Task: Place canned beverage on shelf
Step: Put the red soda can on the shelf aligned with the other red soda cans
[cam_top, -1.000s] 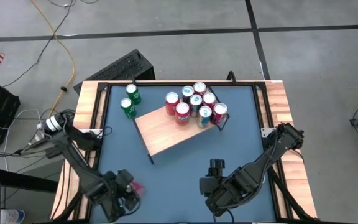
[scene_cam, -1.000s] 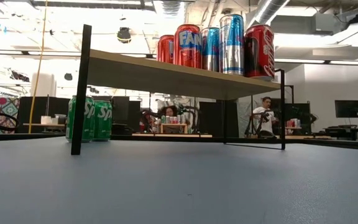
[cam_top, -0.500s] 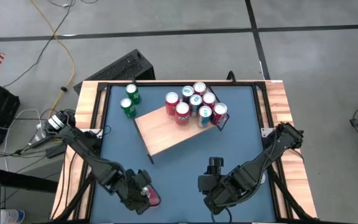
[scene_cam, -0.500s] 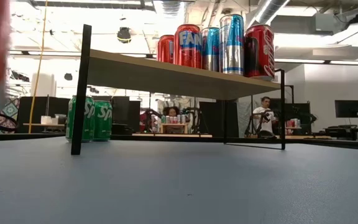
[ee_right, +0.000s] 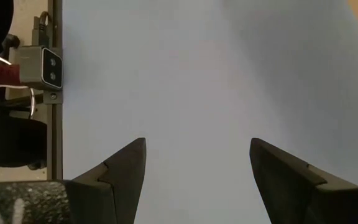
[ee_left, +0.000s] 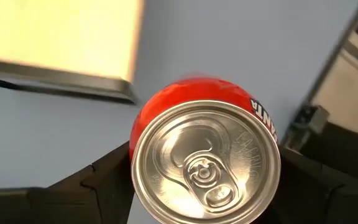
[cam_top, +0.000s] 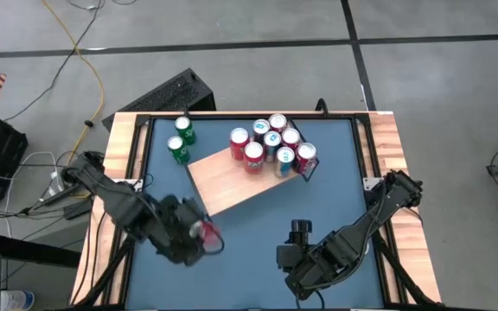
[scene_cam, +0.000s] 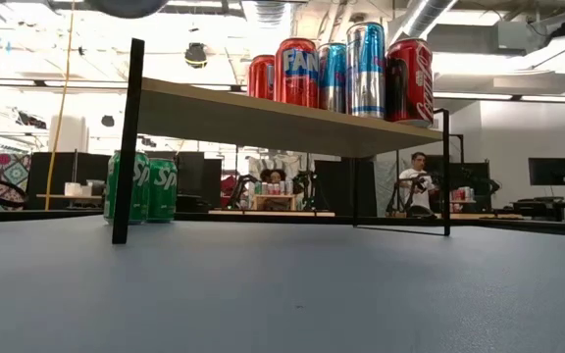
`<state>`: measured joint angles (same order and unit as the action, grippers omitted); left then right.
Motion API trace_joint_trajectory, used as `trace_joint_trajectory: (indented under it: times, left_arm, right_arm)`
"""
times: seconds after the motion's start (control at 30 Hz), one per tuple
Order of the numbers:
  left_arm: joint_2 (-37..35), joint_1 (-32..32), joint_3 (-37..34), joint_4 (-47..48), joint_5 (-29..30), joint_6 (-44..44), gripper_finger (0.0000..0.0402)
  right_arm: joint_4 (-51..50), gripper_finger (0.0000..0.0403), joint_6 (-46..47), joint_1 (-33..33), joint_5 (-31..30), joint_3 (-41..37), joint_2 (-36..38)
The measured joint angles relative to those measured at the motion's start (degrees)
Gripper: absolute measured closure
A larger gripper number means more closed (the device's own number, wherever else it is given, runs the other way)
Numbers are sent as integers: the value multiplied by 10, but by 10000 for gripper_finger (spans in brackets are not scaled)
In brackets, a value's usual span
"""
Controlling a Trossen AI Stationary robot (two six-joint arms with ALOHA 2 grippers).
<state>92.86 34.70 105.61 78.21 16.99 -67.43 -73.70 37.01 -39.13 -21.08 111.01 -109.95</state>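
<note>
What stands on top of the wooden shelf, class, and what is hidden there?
On the shelf, upright cans cluster at one end, red and blue ones; the rest of the board is bare. In the low view the front cans cover those behind.

Bright even overhead light, glaring ceiling lamps (scene_cam: pixel 263 12), motion-blurred left gripper (cam_top: pixel 199 233).

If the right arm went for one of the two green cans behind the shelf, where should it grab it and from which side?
Take a green can around its round side wall, coming from above or from the table's open left side. Both stand upright beside each other, and the shelf blocks a front approach. The right gripper is open and empty.
</note>
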Motion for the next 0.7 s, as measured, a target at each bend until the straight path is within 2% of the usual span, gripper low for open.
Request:
trace_joint_trajectory:
  times: [0.23, 0.33, 0.47, 0.6, 0.7]
  left_arm:
    - [0, -89, 111, 102, 21, 100, 120]
    - [-1, -138, 124, 120, 19, 149, 119]
    - [0, -196, 123, 118, -12, 239, 119]
    - [10, -231, 123, 119, -40, 387, 119]
    - [17, -231, 122, 111, -62, 514, 118]
  right_arm:
    - [0, 129, -15, 5, 0, 0, 0]
    - [0, 129, -15, 10, 0, 0, 0]
    - [1, 129, -15, 12, 0, 0, 0]
    - [1, 129, -15, 14, 0, 0, 0]
    - [0, 129, -15, 14, 0, 0, 0]
